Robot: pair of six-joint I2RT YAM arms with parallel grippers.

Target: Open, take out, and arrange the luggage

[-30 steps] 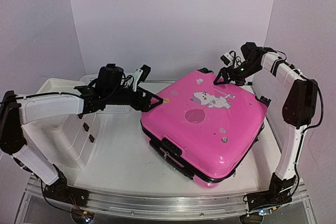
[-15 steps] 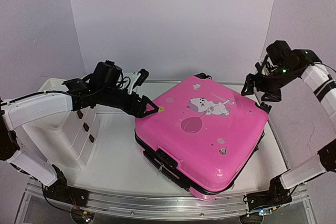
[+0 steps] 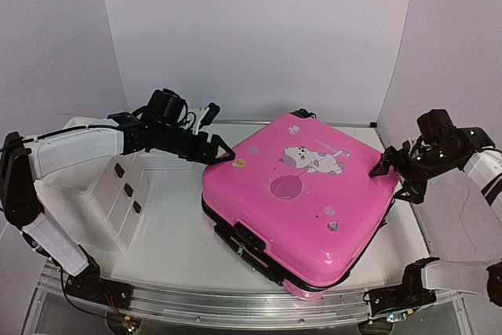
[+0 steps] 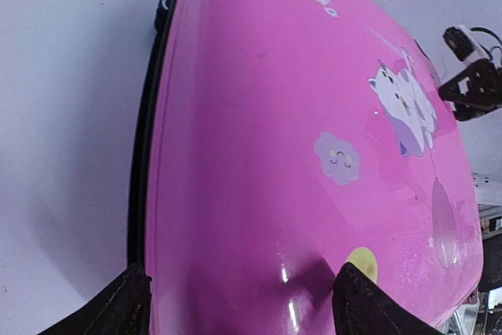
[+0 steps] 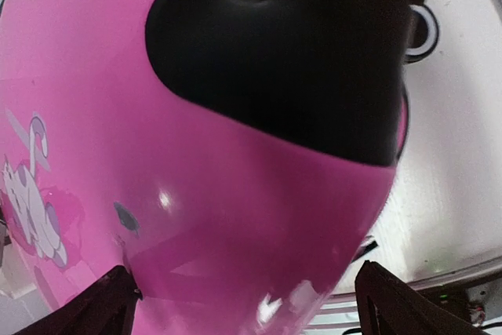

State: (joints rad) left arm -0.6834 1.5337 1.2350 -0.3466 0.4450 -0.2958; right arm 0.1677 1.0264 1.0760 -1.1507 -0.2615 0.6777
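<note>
Luggage (image 5: 235, 225) partly behind blurred black shape (image 5: 290, 45)

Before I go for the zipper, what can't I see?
Top external: zipper pull on the pink suitcase too small to find.
Right wrist: a blurred black shape near the lens covers part of the shell.
Left wrist: bottom edge cuts off all but the left gripper fingertips; contact unclear.

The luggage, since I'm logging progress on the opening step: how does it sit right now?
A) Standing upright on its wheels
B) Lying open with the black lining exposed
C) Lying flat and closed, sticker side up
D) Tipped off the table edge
C: the luggage lies flat on the table with its cat sticker facing up, and no lining shows in any view.
</note>
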